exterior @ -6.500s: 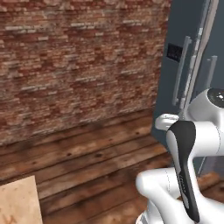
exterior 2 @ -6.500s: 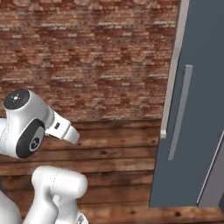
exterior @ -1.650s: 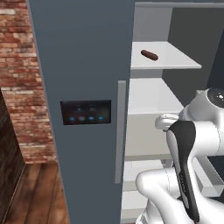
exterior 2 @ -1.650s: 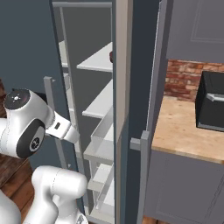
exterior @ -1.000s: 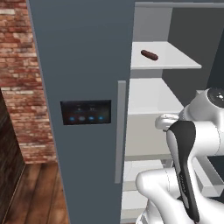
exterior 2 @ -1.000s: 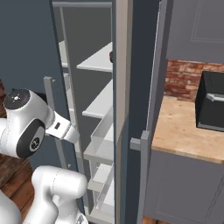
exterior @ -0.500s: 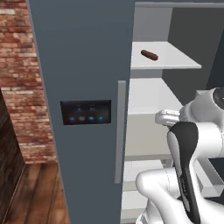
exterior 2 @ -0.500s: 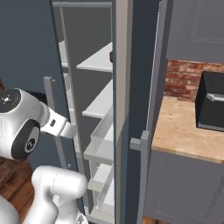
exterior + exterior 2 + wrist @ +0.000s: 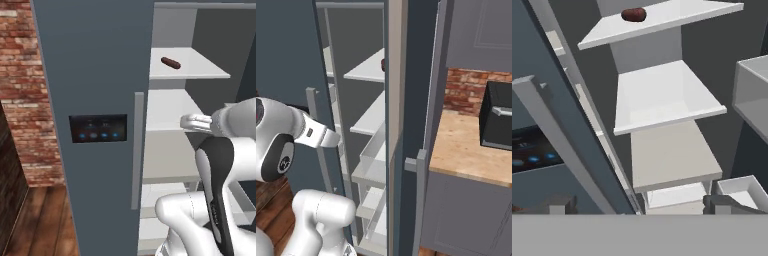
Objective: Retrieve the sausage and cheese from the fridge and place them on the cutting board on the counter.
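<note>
- We face the fridge (image 9: 95, 75), a tall slate blue-grey unit; its left door is slightly ajar and carries a dark blue-lit panel (image 9: 98, 128) and a long grey vertical handle (image 9: 137, 150); its right compartment stands open, showing white shelves (image 9: 187, 65) stacked one above another.
- In the right base view we see the open right door (image 9: 428, 100) edge-on, with its own grey handle (image 9: 420, 200); just past it lies the surface (image 9: 471, 147), a light wooden worktop over grey cabinet fronts, in front of a red brick wall (image 9: 471, 92).
- A dark boxy appliance (image 9: 498, 117) sits on that surface at the far right.
- The white arm (image 9: 220, 165) rises in front of the open compartment, level with the middle shelves.
- In the hand view we find the gripper (image 9: 637, 206) spread wide, its two finger tips far apart at the bottom and nothing between them; it faces the open shelves.
- The sausage (image 9: 171, 62) lies on the upper shelf, near the shelf's front left, well above and apart from the gripper; in the hand view it shows as a dark reddish lump at the top.
- We cannot make out the cheese or the cutting board.
</note>
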{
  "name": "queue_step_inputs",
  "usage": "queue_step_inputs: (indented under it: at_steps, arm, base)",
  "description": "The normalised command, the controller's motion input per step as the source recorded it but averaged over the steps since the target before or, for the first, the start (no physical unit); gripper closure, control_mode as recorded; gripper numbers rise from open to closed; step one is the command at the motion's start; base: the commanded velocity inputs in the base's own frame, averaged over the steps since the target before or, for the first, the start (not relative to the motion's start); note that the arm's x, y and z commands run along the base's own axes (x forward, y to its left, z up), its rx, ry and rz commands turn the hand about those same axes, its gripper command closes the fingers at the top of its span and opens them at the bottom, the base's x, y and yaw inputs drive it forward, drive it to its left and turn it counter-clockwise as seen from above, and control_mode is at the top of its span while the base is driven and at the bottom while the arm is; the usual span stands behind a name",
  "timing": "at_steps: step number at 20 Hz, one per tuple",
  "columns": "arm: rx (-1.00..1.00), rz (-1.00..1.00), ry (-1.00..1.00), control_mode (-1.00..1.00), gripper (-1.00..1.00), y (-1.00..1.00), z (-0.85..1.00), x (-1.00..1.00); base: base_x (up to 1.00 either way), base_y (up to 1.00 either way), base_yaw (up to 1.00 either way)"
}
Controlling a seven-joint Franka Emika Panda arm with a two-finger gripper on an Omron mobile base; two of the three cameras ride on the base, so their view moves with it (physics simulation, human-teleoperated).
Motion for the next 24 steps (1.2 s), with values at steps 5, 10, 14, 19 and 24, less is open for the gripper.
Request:
queue_step_inputs:
  at_steps: [5,10,14,19,24]
  arm:
    - [0.00,0.06,0.00,-1.00,-1.00,0.00,0.41,0.31]
    - [-0.05,0.08,0.00,-1.00,-1.00,-0.09,0.39,0.30]
    - [-0.11,0.06,0.00,-1.00,-1.00,-0.08,0.35,0.15]
    - [-0.19,0.01,0.00,-1.00,-1.00,-0.01,0.22,0.01]
    - [-0.10,0.01,0.00,-1.00,-1.00,-0.10,0.05,0.24]
  base:
    - [0.00,0.00,0.00]
    - [0.00,0.00,0.00]
    - [0.00,0.00,0.00]
    - [0.00,0.00,0.00]
    - [0.00,0.00,0.00]
